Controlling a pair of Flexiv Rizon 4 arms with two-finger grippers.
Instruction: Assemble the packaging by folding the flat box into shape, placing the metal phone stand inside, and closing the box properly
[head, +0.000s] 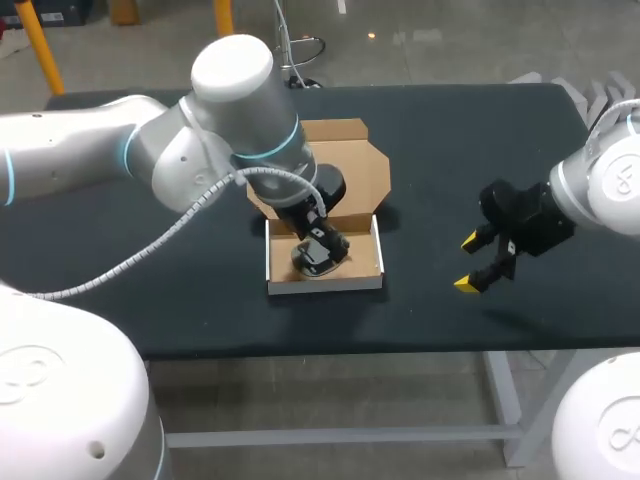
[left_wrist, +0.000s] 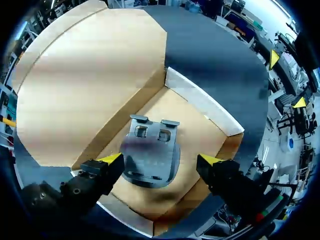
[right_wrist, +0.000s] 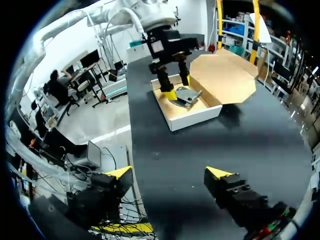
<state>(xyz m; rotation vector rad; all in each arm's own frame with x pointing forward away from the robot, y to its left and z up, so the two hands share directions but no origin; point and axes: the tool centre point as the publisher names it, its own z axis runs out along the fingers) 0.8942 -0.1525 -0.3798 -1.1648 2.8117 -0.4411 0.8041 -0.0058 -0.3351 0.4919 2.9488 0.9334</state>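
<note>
The white-walled cardboard box (head: 325, 284) stands folded in the middle of the table, its brown lid (head: 350, 165) open and leaning back. The grey metal phone stand (left_wrist: 150, 155) lies flat on the box floor. My left gripper (left_wrist: 161, 160) hangs down into the box, open, one yellow tip on each side of the stand and neither pressing on it. In the head view the left gripper (head: 322, 252) hides part of the stand (head: 306, 266). My right gripper (head: 478, 262) hovers open and empty over the bare table to the right of the box (right_wrist: 195, 119).
The black table top (head: 450, 140) stretches around the box. My left arm (head: 230, 110) reaches over the table's left half and covers the lid's left corner. The front table edge runs a little below the box.
</note>
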